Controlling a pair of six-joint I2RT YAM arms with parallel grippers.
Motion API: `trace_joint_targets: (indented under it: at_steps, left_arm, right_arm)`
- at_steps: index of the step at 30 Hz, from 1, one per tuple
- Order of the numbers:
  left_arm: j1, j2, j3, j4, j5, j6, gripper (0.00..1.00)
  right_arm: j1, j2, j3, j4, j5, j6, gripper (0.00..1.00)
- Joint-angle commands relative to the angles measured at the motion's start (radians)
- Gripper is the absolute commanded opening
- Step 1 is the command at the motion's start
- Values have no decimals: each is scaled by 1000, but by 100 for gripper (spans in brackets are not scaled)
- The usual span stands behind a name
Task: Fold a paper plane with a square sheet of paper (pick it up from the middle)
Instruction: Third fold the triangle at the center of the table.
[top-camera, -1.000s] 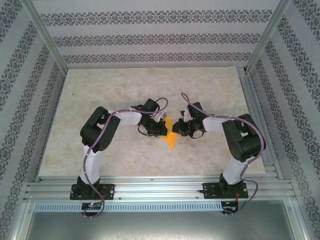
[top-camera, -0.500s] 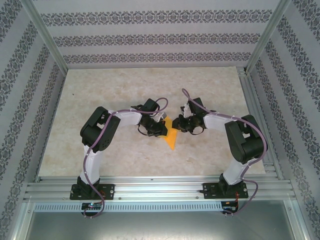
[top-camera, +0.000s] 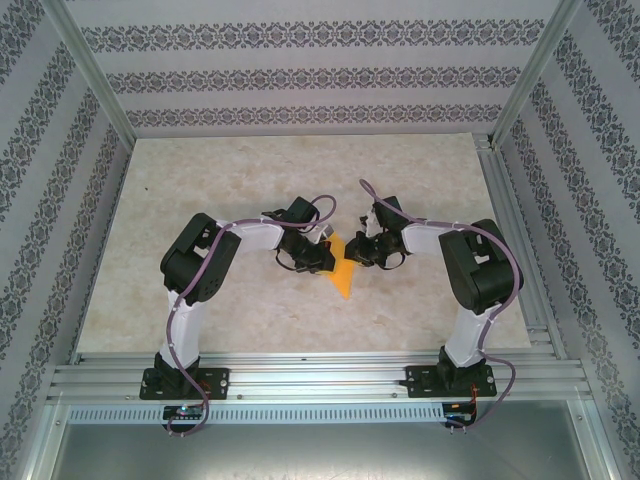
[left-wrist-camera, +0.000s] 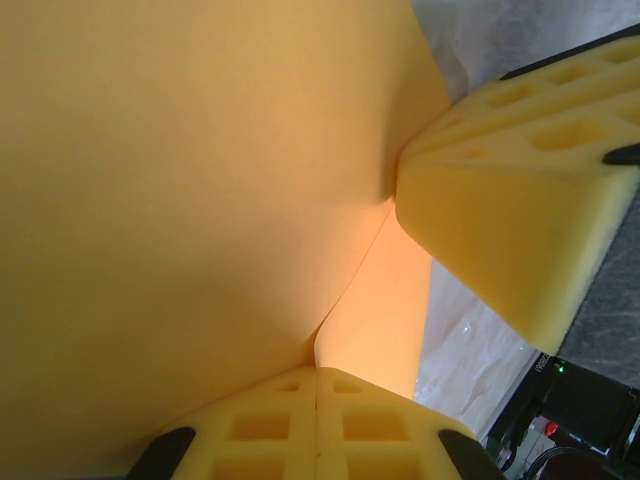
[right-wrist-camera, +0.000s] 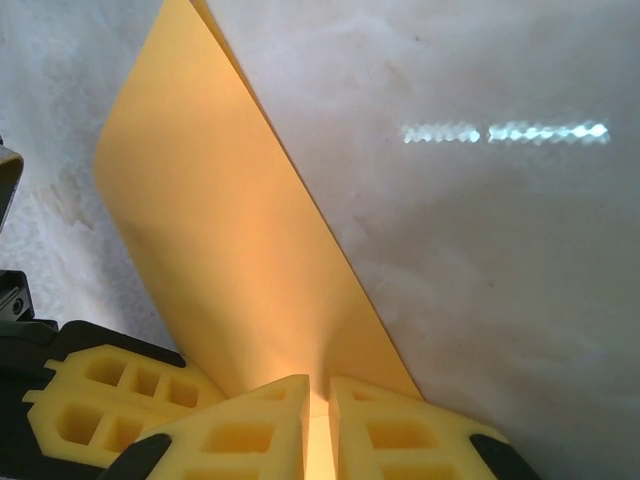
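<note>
The orange paper (top-camera: 343, 272) is at the middle of the worktop (top-camera: 200, 180), with its pointed end towards the worktop's near edge. The left tool (top-camera: 325, 258) is just left of the worktop's middle. In its wrist view, its yellow foam fingers (left-wrist-camera: 270, 425) are pressed together on an edge of the paper (left-wrist-camera: 180, 200), where a fold line runs up from the grip. The right tool (top-camera: 357, 255) is just right of the middle. Its fingers (right-wrist-camera: 380, 430) are pinched on the paper (right-wrist-camera: 220, 230) with only a thin slit between them. The paper bends upward off the pale worktop (right-wrist-camera: 480, 250).
</note>
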Motion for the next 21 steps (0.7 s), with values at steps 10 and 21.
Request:
trace_joint_targets:
  at_steps: [10, 21]
  left_arm:
    - [-5, 24, -1, -51, -39, 22, 7]
    - [-5, 23, 0, -58, -39, 27, 6]
  right_arm:
    - [17, -45, 84, -151, 142, -74, 15]
    - [21, 38, 91, -151, 178, -73, 15]
